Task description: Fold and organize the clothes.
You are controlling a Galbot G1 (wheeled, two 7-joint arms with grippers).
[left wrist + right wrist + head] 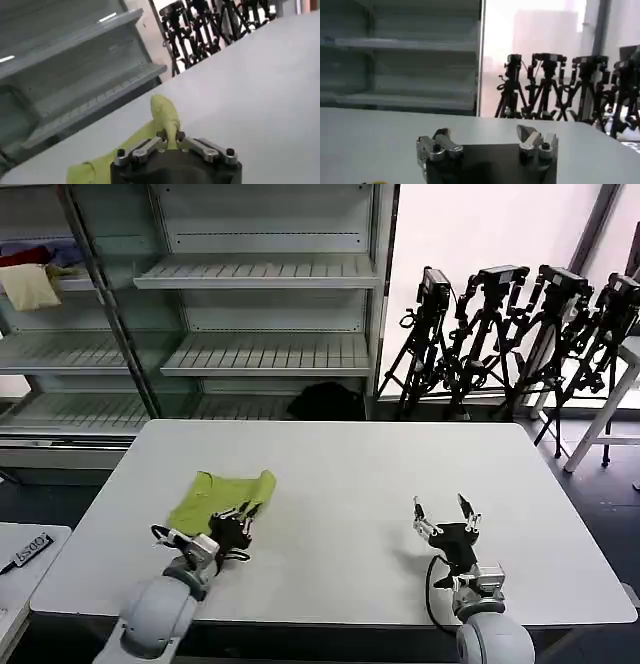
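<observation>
A lime yellow-green T-shirt (218,498) lies bunched and partly folded on the left half of the white table (340,474). My left gripper (240,518) is at its near right edge, shut on a raised fold of the shirt (165,117). In the left wrist view the fold (169,134) is pinched between the two fingertips. My right gripper (446,512) stands open above the table's right front part, well away from the shirt. Its fingers (443,142) hold nothing.
Grey metal shelves (260,314) stand behind the table, with a cream cloth (30,284) and a red cloth (25,256) on the far left shelf. Several black tripods (510,334) lean at the back right. A second table edge (25,554) sits at the left.
</observation>
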